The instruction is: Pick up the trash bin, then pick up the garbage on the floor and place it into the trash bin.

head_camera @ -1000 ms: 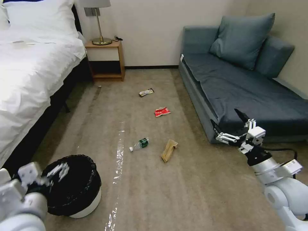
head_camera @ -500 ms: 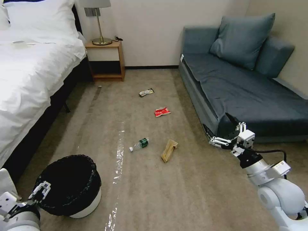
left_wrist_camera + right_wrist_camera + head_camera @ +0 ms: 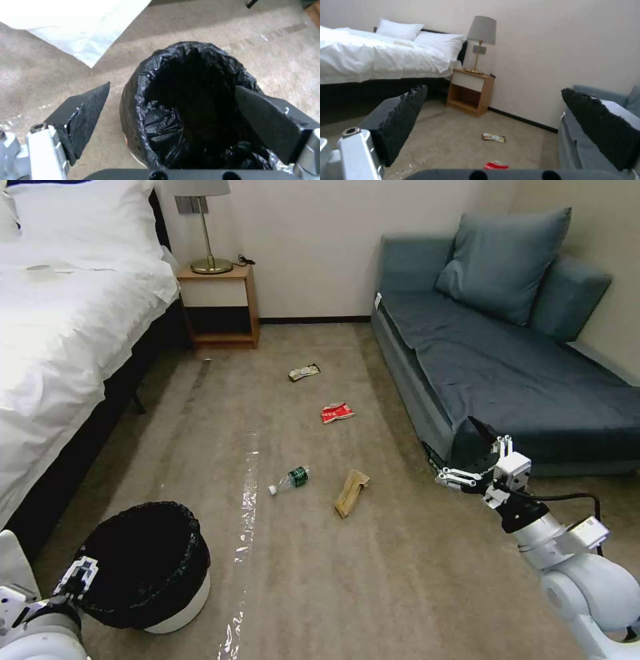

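- Bedroom, tan carpet [image 3: 373,580]; white bed [image 3: 60,333] on the left, grey sofa [image 3: 520,373] on the right, nightstand [image 3: 220,307] with a lamp [image 3: 203,220] at the far wall.
- trash bin [image 3: 150,567] sits on the floor near the bed. Left gripper [image 3: 173,117] is at its near rim, fingers spread, one outside the wall and one over the mouth, not clamped.
- Bin looks light and rigid, but the black liner [image 3: 186,100] is slick and loose. Best hold is probably rim wall plus liner pinched together.
- Garbage on the carpet ahead: paper bag [image 3: 351,492] and bottle [image 3: 289,479] nearest, then red wrapper [image 3: 337,412], yellowish-silver wrapper [image 3: 304,372] farthest. All look light. The bottle may roll, and the wrappers lie flat, so hard to pinch.
- Right gripper [image 3: 467,463] hangs by the sofa's front corner, fingers spread, empty.
- Green bottle label and wrapper print too small to read.
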### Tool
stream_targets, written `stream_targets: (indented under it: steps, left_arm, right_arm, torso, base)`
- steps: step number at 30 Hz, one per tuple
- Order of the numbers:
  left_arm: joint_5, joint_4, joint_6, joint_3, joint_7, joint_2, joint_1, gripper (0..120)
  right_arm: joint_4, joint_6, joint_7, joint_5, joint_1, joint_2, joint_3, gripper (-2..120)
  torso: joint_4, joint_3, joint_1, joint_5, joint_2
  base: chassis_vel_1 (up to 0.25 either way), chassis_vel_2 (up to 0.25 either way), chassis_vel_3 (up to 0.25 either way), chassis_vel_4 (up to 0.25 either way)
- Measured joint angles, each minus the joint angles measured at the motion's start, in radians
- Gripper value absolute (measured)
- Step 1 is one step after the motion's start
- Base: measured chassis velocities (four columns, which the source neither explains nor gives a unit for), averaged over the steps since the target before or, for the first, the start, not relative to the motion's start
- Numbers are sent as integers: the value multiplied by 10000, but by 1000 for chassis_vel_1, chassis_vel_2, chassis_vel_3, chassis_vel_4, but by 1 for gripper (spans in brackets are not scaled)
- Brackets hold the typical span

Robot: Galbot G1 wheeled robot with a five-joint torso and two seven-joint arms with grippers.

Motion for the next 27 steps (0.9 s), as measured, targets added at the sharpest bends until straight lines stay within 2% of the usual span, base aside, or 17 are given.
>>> stream_targets:
  steps: [6, 11, 16, 21, 23, 27]
  left_arm:
    - [253, 100, -113, 148, -225, -181, 147, 100]
    - [305, 639, -189, 135, -160, -179, 77, 100]
    - [-70, 1225, -189, 30, -94, 107, -361, 100]
    - [-212, 1495, -168, 47, -22, 166, -592, 100]
    - [-385, 1942, -116, 135, 9, 169, -852, 100]
    - [-499, 2485, -54, 221, 95, 199, -1003, 100]
  right_arm:
    - [-117, -34, 19, 0, 156, -37, -133, 100]
    - [-292, -55, 38, 0, 350, -19, -353, 100]
    - [-503, -70, 54, -11, 505, -3, -522, 100]
    - [-499, -110, 70, -5, 530, -21, -506, 100]
    - [-451, -134, 75, 13, 506, -69, -410, 100]
    - [-415, -164, 76, 47, 488, -111, -334, 100]
  torso:
    - [1, 0, 0, 1, 0]
    - [2, 0, 0, -1, 0]
    - [-1, 0, 0, 0, 0]
    - [0, 0, 0, 0, 0]
    - [-1, 1, 0, -3, -1]
    - [-1, 0, 0, -1, 0]
  base:
    - [0, 0, 0, 0]
    - [0, 0, 0, 0]
    - [0, 0, 0, 0]
    - [0, 0, 0, 0]
    - [0, 0, 0, 0]
    - [0, 0, 0, 0]
